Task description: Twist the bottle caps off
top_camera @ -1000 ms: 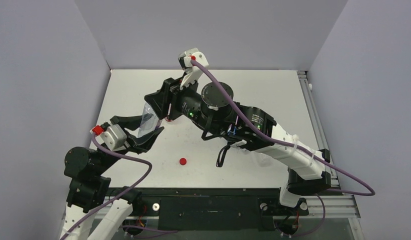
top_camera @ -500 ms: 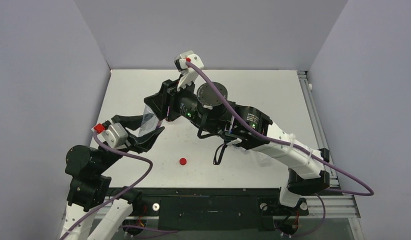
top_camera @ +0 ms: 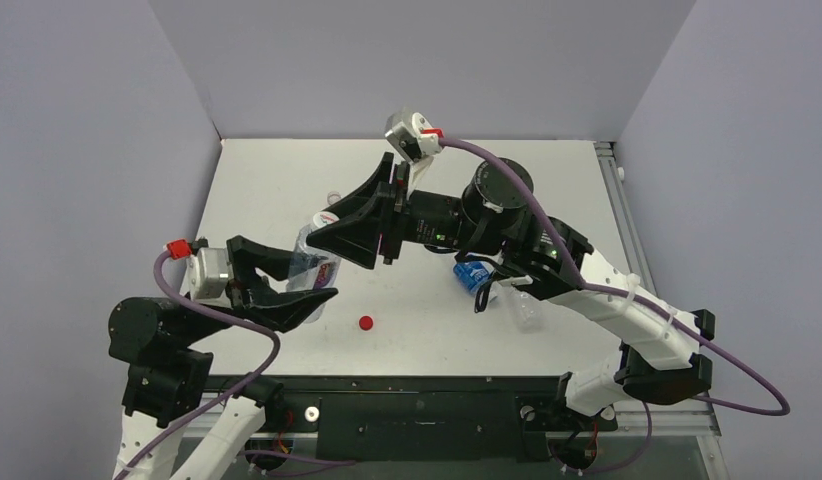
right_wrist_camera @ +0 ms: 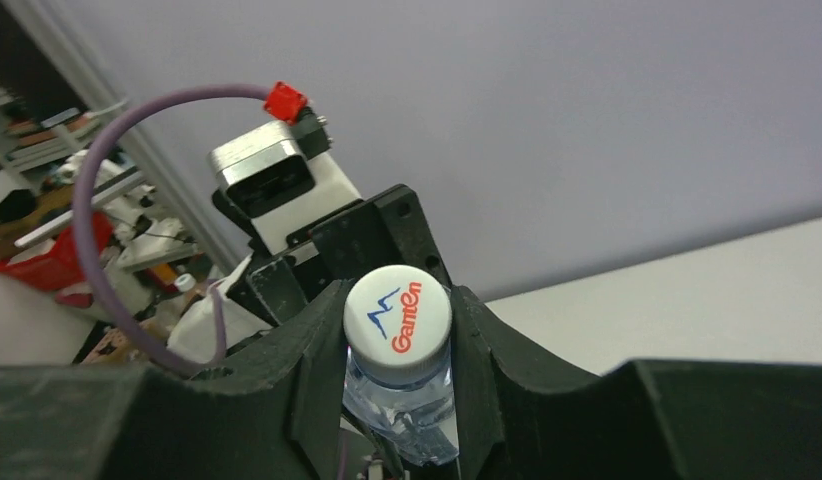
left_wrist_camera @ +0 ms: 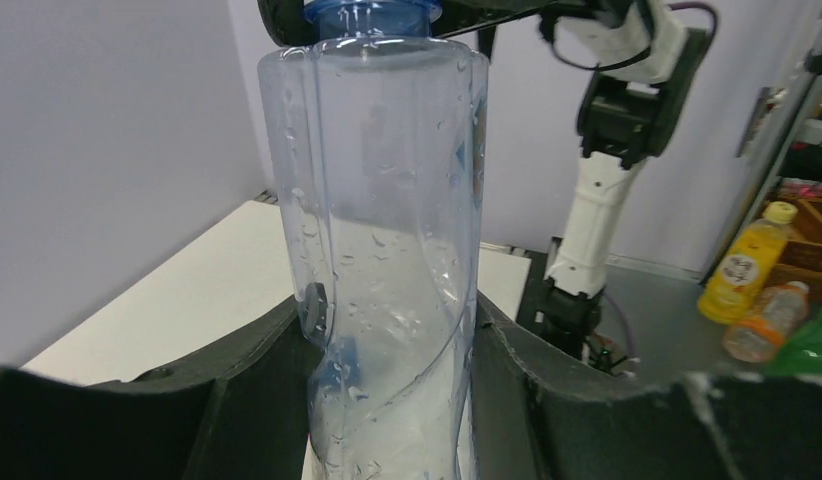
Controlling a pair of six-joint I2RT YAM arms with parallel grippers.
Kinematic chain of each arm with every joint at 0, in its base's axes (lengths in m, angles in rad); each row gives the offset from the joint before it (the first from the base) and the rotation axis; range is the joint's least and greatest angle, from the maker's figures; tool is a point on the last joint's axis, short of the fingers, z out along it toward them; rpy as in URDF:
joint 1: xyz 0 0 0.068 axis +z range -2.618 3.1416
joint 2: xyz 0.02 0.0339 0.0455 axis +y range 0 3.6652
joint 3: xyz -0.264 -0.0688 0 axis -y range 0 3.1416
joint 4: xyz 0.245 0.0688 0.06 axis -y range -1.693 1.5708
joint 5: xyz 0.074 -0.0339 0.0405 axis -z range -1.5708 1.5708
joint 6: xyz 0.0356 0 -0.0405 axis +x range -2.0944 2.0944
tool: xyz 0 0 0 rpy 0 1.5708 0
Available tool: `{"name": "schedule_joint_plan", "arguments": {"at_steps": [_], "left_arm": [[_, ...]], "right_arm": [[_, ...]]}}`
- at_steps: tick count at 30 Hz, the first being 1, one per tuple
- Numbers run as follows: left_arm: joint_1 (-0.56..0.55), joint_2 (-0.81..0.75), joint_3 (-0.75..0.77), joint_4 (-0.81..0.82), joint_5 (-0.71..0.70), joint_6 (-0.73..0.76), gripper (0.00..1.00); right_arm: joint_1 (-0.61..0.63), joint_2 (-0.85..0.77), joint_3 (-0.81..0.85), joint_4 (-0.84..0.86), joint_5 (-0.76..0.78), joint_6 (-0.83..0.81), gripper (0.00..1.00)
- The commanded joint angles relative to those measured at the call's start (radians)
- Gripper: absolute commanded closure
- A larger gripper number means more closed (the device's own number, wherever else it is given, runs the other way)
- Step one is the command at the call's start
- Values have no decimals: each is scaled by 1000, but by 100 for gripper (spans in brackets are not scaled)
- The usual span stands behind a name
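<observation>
white cap [right_wrist_camera: 397,315] | right gripper [right_wrist_camera: 399,335] rotated, clamping it | left gripper [left_wrist_camera: 387,345] holds bottle [left_wrist_camera: 377,180]

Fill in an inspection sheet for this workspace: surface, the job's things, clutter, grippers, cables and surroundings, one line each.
Surface: white tabletop, no spills seen.
Job's things: small round red plastic cap lies loose near the front; round white plastic cap, printed Ganten, sits on the held clear plastic bottle.
Clutter: blue-labelled clear bottle and a second clear bottle lie beside the right arm.
Grippers: left gripper clamps the bottle's body; right gripper is closed on the white cap.
Cables: purple cable loops off each wrist; no snag seen.
Surroundings: pale lilac walls; yellow and orange drink bottles beyond the table.
</observation>
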Motion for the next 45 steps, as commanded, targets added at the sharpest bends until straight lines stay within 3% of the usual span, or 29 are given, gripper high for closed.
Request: {"name": "schedule_joint_plan", "arguments": {"at_steps": [1, 6, 8, 9, 11, 13, 18, 24, 27, 34, 38, 43, 45], "left_arm": [[2, 41, 43, 19, 123, -181, 72], [1, 44, 45, 6, 136, -170, 73], [1, 39, 38, -4, 122, -131, 73], [1, 38, 31, -10, 104, -115, 73], [1, 31, 17, -24, 64, -51, 74], [1, 26, 4, -39, 18, 27, 74], [1, 17, -33, -52, -119, 191, 73], [1, 6, -63, -43, -211, 301, 73], [1, 3, -65, -44, -219, 316, 73], [1, -1, -64, -45, -207, 316, 74], [1, -4, -67, -48, -204, 358, 74], [1, -15, -75, -53, -203, 377, 74], [1, -18, -79, -56, -202, 379, 74]], "right_arm": [[12, -20, -8, 176, -394, 61, 100], [4, -16, 0, 138, -384, 42, 100], [3, -22, 15, 66, -265, 5, 71], [4, -31, 24, 20, -147, -7, 51], [12, -42, 33, -34, 25, -33, 32], [27, -51, 34, -65, 162, -49, 24], [110, -27, 87, -147, 485, -90, 20], [155, 75, 222, -242, 735, -68, 19], [156, 104, 252, -246, 734, -52, 25], [144, 189, 347, -288, 702, -20, 29], [131, 197, 338, -263, 658, 10, 41], [116, 178, 304, -232, 630, 29, 69], [114, 161, 277, -212, 626, 29, 76]]}}
